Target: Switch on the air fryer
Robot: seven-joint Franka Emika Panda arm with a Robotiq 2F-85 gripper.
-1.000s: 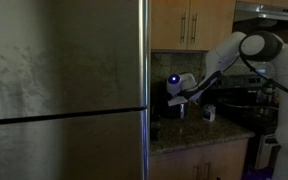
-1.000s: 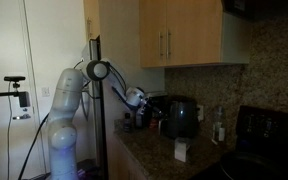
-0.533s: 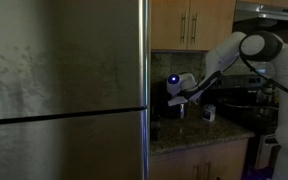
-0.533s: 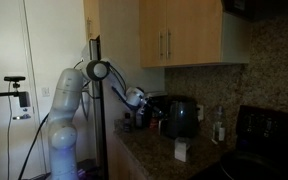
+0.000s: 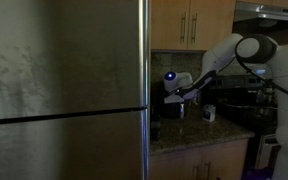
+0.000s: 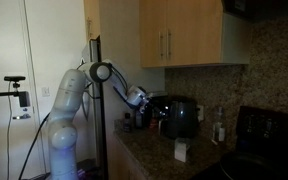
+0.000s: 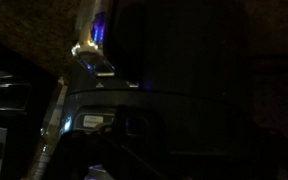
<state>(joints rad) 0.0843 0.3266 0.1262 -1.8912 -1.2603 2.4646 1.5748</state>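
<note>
The air fryer [image 6: 180,116] is a black, glossy, rounded box standing on the granite counter below the wooden cabinets. My gripper [image 6: 144,101] is at its upper side, close to or touching it; I cannot tell which. In an exterior view the gripper [image 5: 179,98] hangs just past the fridge edge, a blue light on the wrist, with the fryer's dark body [image 5: 165,107] behind it. The wrist view is almost black: a dark bulk [image 7: 184,90] fills it and the jaws do not show. I cannot tell whether the gripper is open or shut.
A tall steel fridge [image 5: 64,90] stands right beside the counter. A small white container [image 6: 181,150] sits near the counter's front edge and also shows in an exterior view [image 5: 209,114]. A dark stove [image 6: 264,135] lies beyond. Wooden cabinets [image 6: 179,35] hang overhead.
The wrist and gripper have turned slightly. Nothing else has moved.
</note>
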